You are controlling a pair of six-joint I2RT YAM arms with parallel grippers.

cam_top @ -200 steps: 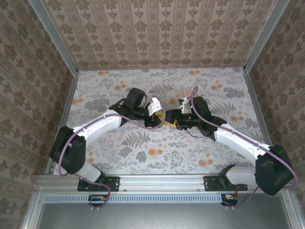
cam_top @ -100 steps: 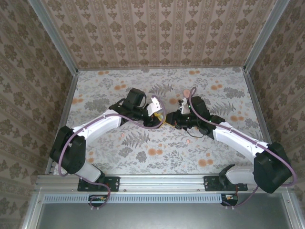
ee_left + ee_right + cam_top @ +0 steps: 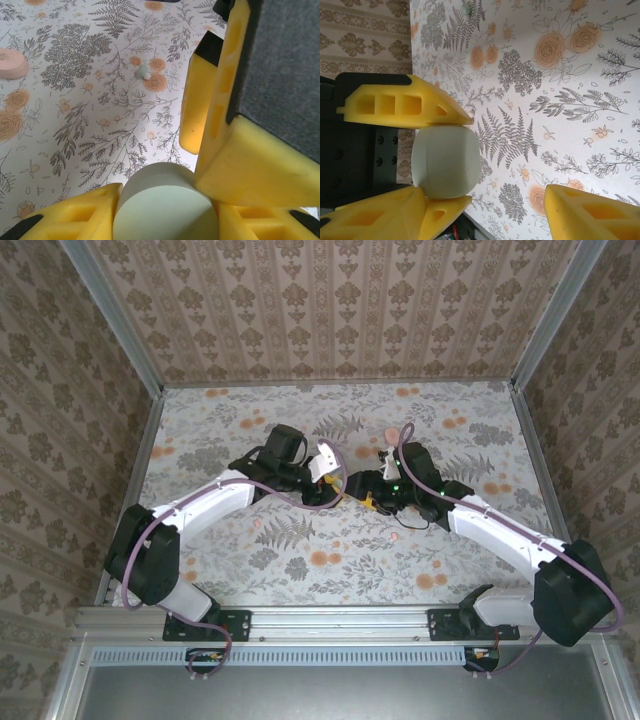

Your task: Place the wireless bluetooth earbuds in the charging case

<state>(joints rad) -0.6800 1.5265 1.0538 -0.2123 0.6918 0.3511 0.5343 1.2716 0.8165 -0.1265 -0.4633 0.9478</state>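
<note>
The left gripper point(image 3: 335, 483) stays clamped on the mint case point(image 3: 165, 207); the right gripper point(image 3: 367, 500) has backed toward 3 o'clock, fingers wide, empty; a mint earbud point(image 3: 144, 73) lies loose at the case's 12 o'clock.

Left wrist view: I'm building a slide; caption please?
Left end effector grips the mint charging case; one mint earbud lies loose on the floral cloth beyond.

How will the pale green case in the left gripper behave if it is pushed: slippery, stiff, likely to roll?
Likely slippery: the case looks smooth and rounded, and the left gripper pinches its curved sides, so a push may twist it out. Probably stiff: it shows no dent between the fingers. Its flattish face suggests it rocks rather than rolls.
</note>
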